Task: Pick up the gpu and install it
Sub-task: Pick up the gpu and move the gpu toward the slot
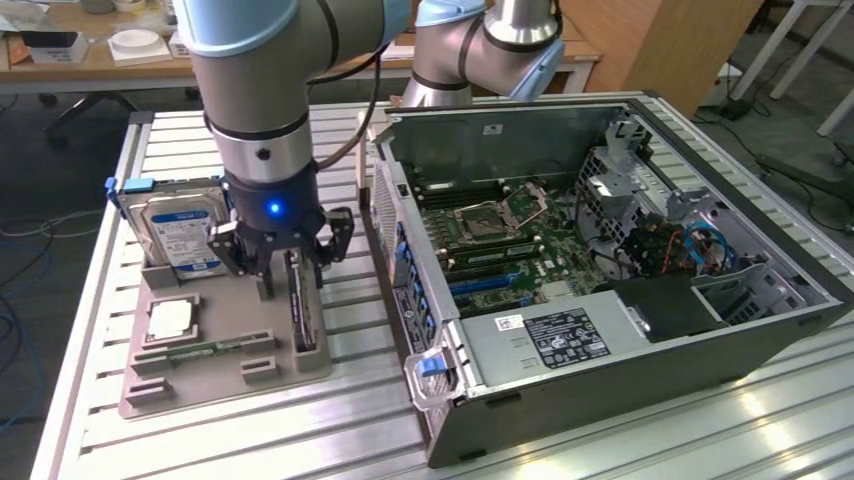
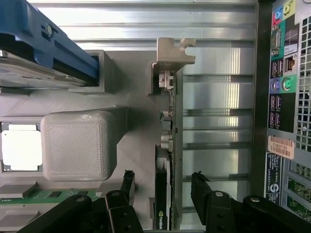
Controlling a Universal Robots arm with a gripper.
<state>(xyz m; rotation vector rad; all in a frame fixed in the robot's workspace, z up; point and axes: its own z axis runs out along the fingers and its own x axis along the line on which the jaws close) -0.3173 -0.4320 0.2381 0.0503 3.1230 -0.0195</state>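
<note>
Robotics lab, slotted aluminium workbench (image 1: 747,420), opened computer tower (image 1: 641,370), cables trailing on floor (image 1: 19,330), cluttered desk behind (image 1: 94,68).

The bench (image 1: 747,430) is being overlooked from above by the exterior view; the shared grey tray (image 1: 227,385) is being viewed closely downward from the wrist
</note>
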